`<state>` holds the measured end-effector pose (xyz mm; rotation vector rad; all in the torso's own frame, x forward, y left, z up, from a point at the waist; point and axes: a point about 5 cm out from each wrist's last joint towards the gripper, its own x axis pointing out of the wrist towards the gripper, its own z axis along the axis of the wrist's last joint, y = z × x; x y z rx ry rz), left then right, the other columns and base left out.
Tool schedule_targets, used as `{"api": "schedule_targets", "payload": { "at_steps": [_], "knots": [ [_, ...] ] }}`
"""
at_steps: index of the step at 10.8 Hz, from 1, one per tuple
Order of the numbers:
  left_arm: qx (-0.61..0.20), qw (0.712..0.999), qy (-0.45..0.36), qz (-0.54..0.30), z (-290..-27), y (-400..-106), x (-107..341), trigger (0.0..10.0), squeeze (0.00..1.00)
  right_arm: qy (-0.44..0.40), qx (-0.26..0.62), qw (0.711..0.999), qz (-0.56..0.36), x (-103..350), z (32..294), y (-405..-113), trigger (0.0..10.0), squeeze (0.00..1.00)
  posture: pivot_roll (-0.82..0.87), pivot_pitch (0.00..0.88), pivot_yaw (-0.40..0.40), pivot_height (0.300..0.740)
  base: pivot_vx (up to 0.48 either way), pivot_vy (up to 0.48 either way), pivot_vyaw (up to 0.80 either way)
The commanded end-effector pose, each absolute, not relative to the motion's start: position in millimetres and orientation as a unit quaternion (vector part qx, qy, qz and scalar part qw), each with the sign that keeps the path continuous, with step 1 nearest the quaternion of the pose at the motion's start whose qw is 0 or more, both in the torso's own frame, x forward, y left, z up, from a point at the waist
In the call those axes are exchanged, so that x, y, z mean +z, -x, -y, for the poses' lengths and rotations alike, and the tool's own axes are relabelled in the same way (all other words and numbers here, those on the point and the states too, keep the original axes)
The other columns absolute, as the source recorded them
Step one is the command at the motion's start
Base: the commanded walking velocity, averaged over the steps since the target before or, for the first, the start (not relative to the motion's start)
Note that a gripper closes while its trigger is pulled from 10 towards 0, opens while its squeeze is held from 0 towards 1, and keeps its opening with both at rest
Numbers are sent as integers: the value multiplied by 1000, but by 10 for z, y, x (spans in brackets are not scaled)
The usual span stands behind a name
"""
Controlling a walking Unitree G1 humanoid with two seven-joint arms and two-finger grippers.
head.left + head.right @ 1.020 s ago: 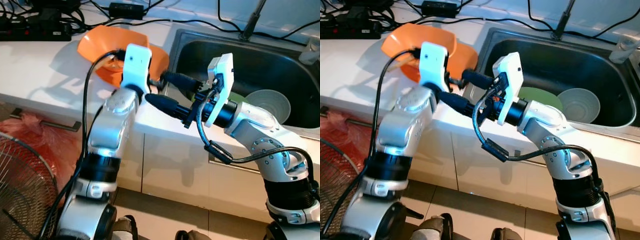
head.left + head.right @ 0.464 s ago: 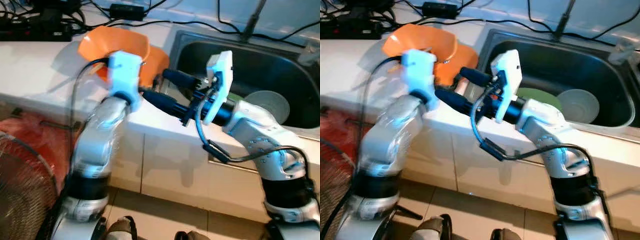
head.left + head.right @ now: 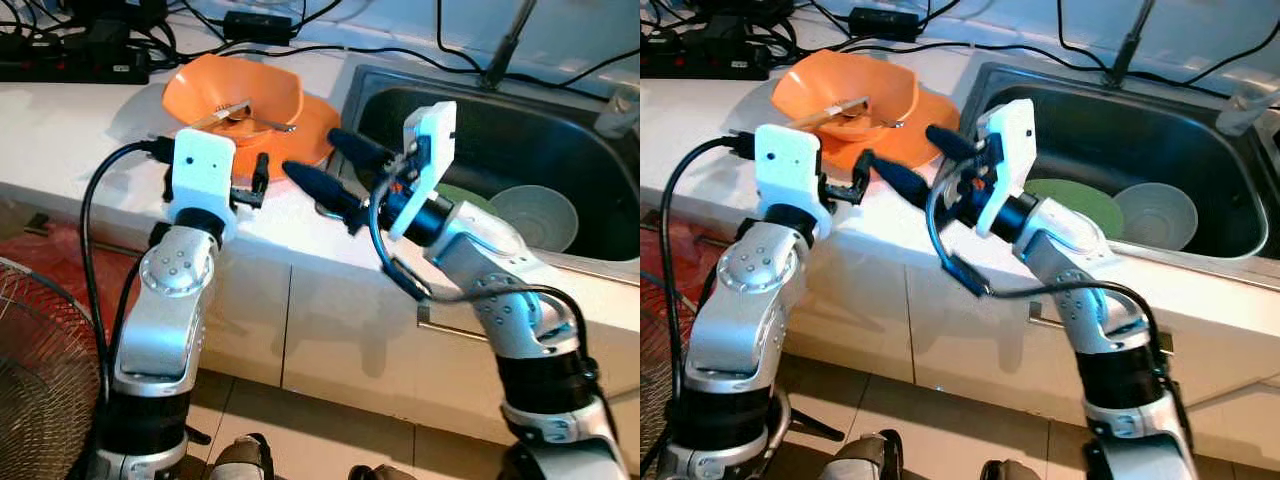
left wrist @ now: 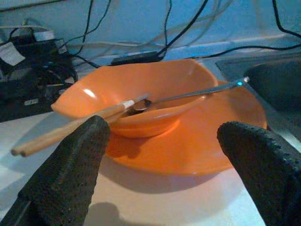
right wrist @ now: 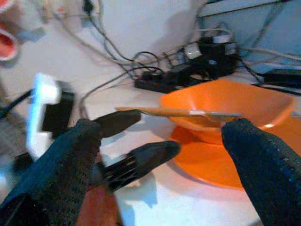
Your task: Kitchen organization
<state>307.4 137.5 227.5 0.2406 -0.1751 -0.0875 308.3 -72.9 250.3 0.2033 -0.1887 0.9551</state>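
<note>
My left gripper (image 4: pixel 160 155) hovers spread just in front of the orange bowl (image 3: pixel 233 92); my right gripper (image 3: pixel 325 165), also spread, sits beside it. 2 chopsticks (image 4: pixel 77 125) and a spoon (image 4: pixel 188 96) lie in the bowl.

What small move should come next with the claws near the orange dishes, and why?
Probably ease the open left claw forward toward the orange plastic bowl on its orange plate. Wooden chopsticks and a metal spoon rest inside, and the open right claw hovers beside it, apart.
</note>
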Motion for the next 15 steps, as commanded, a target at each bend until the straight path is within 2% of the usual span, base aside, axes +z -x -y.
{"api": "schedule_targets", "payload": {
  "at_steps": [1,3,9,13,15],
  "knots": [
    [-48,987,-125,86,-1336,-3070,2226,10000,0,-92,435,891,87,2478,777,-3126,10000,0,81,104,-71,740,0,0,0],
    [-45,983,-127,125,-1293,-3057,2281,10000,0,-79,400,911,61,2376,833,-3186,10000,0,70,102,-72,740,0,0,0],
    [-35,982,-124,136,-1271,-3154,2337,10000,0,-76,378,920,70,2367,874,-3222,10000,0,55,88,-61,740,0,0,-142],
    [59,967,-189,159,-1415,-3246,2336,10000,0,-66,382,919,70,2375,842,-3197,10000,0,38,95,-85,740,0,0,0],
    [62,966,-196,159,-1413,-3313,2324,10000,0,-68,387,917,69,2379,824,-3186,10000,0,38,100,-83,740,0,0,0]
  ]
}}
